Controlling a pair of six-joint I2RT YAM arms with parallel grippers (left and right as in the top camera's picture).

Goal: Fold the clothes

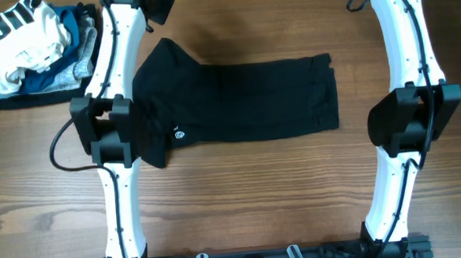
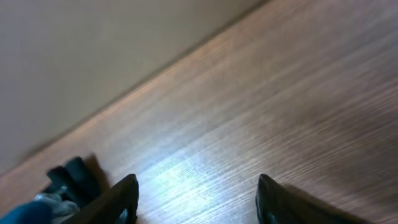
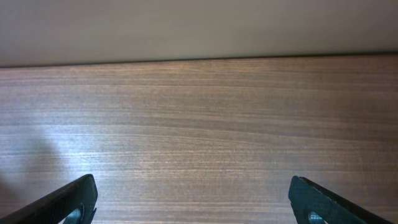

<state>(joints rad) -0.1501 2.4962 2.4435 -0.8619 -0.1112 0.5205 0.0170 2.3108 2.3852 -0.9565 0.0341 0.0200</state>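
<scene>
**Wood table, left gripper part open, right wide open, both empty**

Brown wood-grain table [image 1: 243, 193] fills all three views, with a pale wall [image 3: 199, 25] rising at its far edge in the wrist cameras.

The left gripper [image 2: 198, 202] has its fingers partly spread, with bare wood between them; it grips nothing. The right gripper [image 3: 196, 202] is spread wider, its two dark fingertips at the bottom corners of its view and only bare table between them.

From overhead, both grippers sit at the far edge of the table, well apart from each other. The black garment [image 1: 245, 99] lies flat behind them, back toward the arm bases, in the space between the two arms. Its left end passes under the left arm's elbow, where a small white logo [image 1: 178, 134] shows. Its right end stops short of the right arm, with bare wood between them.

A pile of clothes [image 1: 34, 49], in striped white, blue and grey, sits out to the left of the left gripper. A bit of it shows at the lower left corner of the left wrist view, just outside the left finger.
</scene>
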